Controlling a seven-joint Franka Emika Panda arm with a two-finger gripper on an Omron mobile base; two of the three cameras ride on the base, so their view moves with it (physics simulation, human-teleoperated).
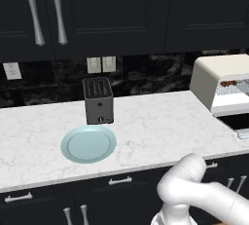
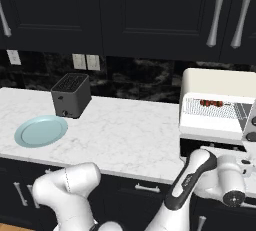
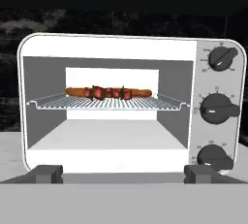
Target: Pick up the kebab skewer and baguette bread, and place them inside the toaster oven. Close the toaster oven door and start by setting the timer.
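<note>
On rack (image 3: 106, 103) inside toaster oven (image 3: 121, 48): 1 kebab skewer (image 3: 107, 92), 1 baguette bread (image 3: 76, 92); 3 knobs (image 3: 217, 110); fingers (image 3: 47, 173) spread wide.

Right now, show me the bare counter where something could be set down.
Free: the marble between the slot toaster and the toaster oven, and in front of the plate. Crowded: the oven rack, with baguette and skewer.
</note>
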